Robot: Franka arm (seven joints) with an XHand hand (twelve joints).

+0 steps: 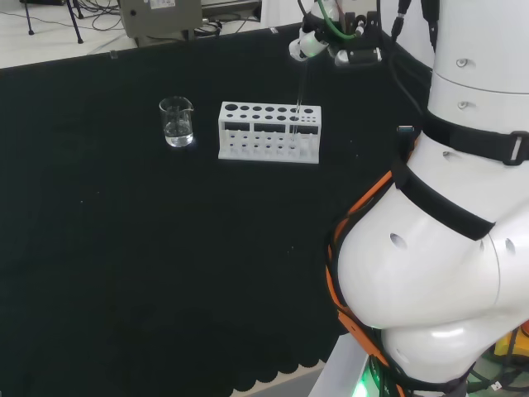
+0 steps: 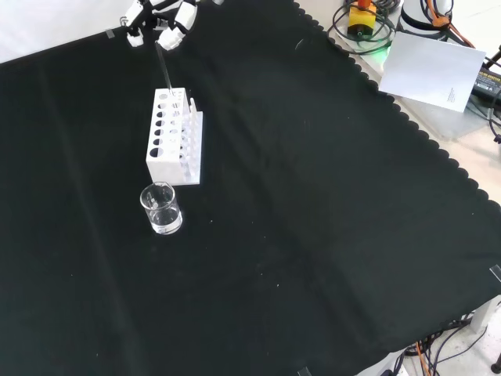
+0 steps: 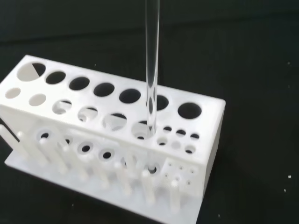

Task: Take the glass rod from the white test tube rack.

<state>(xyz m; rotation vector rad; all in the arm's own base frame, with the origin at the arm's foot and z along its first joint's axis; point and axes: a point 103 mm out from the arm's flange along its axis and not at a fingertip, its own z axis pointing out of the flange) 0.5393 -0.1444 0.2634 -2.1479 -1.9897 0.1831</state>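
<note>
The white test tube rack (image 1: pixel 248 142) (image 2: pixel 166 157) (image 3: pixel 207 140) stands on the black cloth. A clear glass rod (image 1: pixel 298 99) (image 2: pixel 164 72) (image 3: pixel 152 70) rises nearly upright out of a hole near one end of the rack, with its lower end still inside the hole. The hand (image 1: pixel 335 41) (image 2: pixel 160 17) is above that end of the rack, and its fingertips are still apart around the rod's top. In the front view the hand sits at the top edge, partly cut off.
A small clear glass beaker (image 1: pixel 177 122) (image 2: pixel 160 208) stands beside the rack's other end. The arm's white links (image 1: pixel 446 207) fill the head view's right. In the front view a paper sheet (image 2: pixel 438 70) and cables lie beyond the cloth's scalloped edge.
</note>
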